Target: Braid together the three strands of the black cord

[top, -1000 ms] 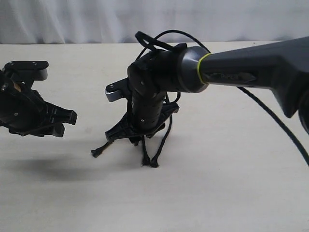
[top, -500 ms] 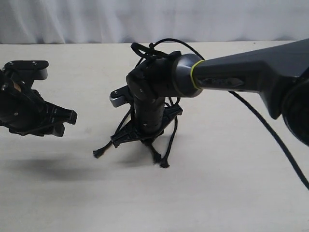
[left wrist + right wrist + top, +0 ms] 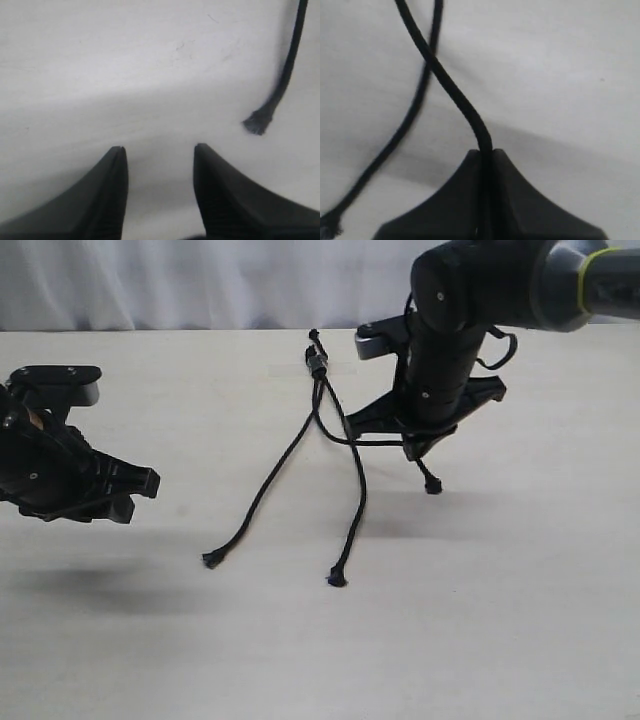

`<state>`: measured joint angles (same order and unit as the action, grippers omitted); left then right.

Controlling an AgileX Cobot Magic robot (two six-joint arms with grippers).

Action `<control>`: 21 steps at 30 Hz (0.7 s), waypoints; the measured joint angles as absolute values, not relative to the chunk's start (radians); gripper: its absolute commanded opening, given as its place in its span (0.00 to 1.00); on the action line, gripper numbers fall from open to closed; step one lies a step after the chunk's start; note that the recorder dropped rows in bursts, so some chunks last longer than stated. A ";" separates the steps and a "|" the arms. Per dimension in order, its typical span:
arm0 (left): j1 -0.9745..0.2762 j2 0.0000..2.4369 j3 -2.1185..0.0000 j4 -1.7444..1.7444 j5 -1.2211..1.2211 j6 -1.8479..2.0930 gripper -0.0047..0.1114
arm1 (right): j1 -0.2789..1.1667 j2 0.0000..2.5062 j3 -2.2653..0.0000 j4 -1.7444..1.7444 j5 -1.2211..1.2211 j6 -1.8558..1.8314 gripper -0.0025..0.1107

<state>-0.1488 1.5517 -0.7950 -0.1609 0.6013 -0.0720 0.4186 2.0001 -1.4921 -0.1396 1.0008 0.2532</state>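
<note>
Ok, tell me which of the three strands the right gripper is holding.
The rightmost strand, pinched in the shut right gripper; the left strand and middle strand lie loose on the table.

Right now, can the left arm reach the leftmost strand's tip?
Probably yes. The left gripper is open, and only bare table lies between it and the leftmost strand's tip. The right gripper is well off to the other side, shut on another strand.
</note>
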 measured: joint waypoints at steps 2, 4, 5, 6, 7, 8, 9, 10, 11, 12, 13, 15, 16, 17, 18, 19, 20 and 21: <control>-0.162 1.552 -0.795 -0.161 0.601 -0.055 0.39 | 0.397 2.004 -1.466 -0.137 1.000 0.249 0.06; -0.183 1.552 -0.793 -0.163 0.588 -0.047 0.39 | 0.378 2.006 -1.432 -0.115 0.970 0.247 0.06; -0.198 1.552 -0.793 -0.169 0.576 -0.042 0.39 | 0.371 2.006 -1.411 -0.099 0.949 0.247 0.06; -0.210 1.552 -0.793 -0.175 0.567 -0.040 0.39 | 0.365 2.007 -1.390 -0.083 0.925 0.247 0.06; -0.226 1.552 -0.793 -0.186 0.554 -0.040 0.39 | 0.360 2.007 -1.370 -0.069 0.907 0.245 0.06; -0.243 1.552 -0.793 -0.193 0.540 -0.037 0.39 | 0.357 2.007 -1.351 -0.051 0.886 0.245 0.06; -0.260 1.552 -0.793 -0.198 0.525 -0.037 0.39 | 0.355 2.007 -1.335 -0.037 0.870 0.242 0.06; -0.276 1.552 -0.793 -0.204 0.510 -0.037 0.39 | 0.353 2.007 -1.325 -0.030 0.861 0.240 0.07; -0.291 1.552 -0.793 -0.207 0.498 -0.035 0.39 | 0.353 2.007 -1.314 -0.026 0.852 0.240 0.10; -0.301 1.552 -0.793 -0.211 0.490 -0.035 0.39 | 0.353 2.007 -1.307 -0.021 0.844 0.237 0.14; -0.313 1.552 -0.793 -0.214 0.484 -0.035 0.39 | 0.353 2.007 -1.302 -0.019 0.837 0.234 0.17; -0.324 1.552 -0.793 -0.219 0.481 -0.033 0.39 | 0.353 2.007 -1.302 -0.017 0.832 0.226 0.26; -0.327 1.552 -0.793 -0.229 0.485 -0.033 0.39 | 0.353 2.007 -1.302 -0.017 0.830 0.226 0.30; -0.328 1.552 -0.793 -0.239 0.492 -0.033 0.39 | 0.353 2.007 -1.302 -0.012 0.830 0.224 0.35; -0.329 1.552 -0.793 -0.249 0.504 -0.033 0.39 | 0.353 2.007 -1.302 0.000 0.830 0.224 0.39; -0.331 1.552 -0.793 -0.261 0.519 -0.033 0.39 | 0.353 2.007 -1.302 0.000 0.830 0.219 0.42; -0.331 1.552 -0.793 -0.268 0.537 -0.033 0.39 | 0.353 2.007 -1.302 0.000 0.830 0.217 0.44; -0.334 1.552 -0.793 -0.270 0.550 -0.031 0.39 | 0.351 2.007 -1.302 0.009 0.830 0.212 0.45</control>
<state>-0.3335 1.5517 -0.7933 -0.2703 0.5498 -0.0310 0.3508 2.0072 -1.3020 0.0091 0.8304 0.2123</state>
